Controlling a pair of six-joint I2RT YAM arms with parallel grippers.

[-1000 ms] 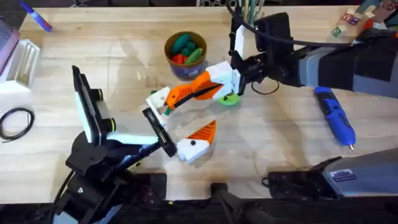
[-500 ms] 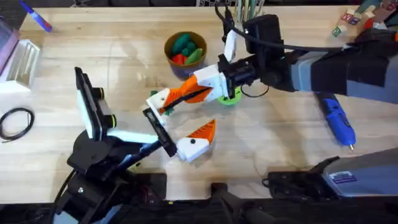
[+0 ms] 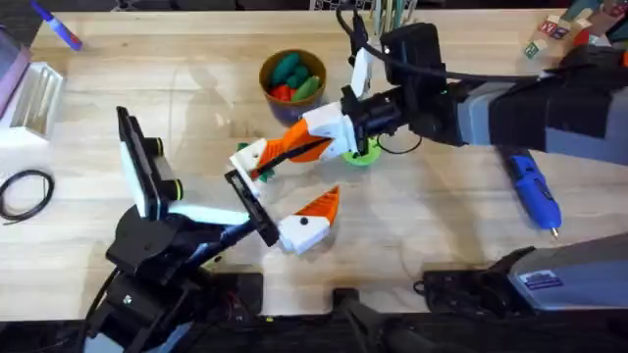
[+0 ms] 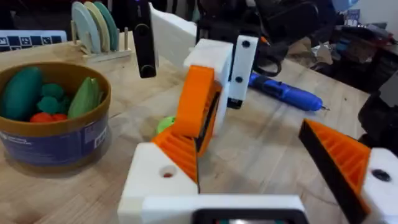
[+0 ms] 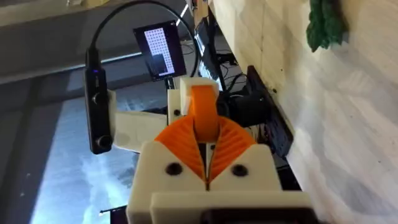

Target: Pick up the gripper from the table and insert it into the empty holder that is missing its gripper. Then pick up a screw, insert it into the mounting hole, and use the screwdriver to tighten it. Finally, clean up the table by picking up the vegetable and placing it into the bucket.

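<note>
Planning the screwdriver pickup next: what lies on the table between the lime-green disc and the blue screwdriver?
In the overhead view, bare wood lies between the lime-green disc and the screwdriver; the right arm and a thin black cable pass above that stretch.

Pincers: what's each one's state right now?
Left pincer: open, holding nothing.
Right pincer: shut, holding nothing.
</note>
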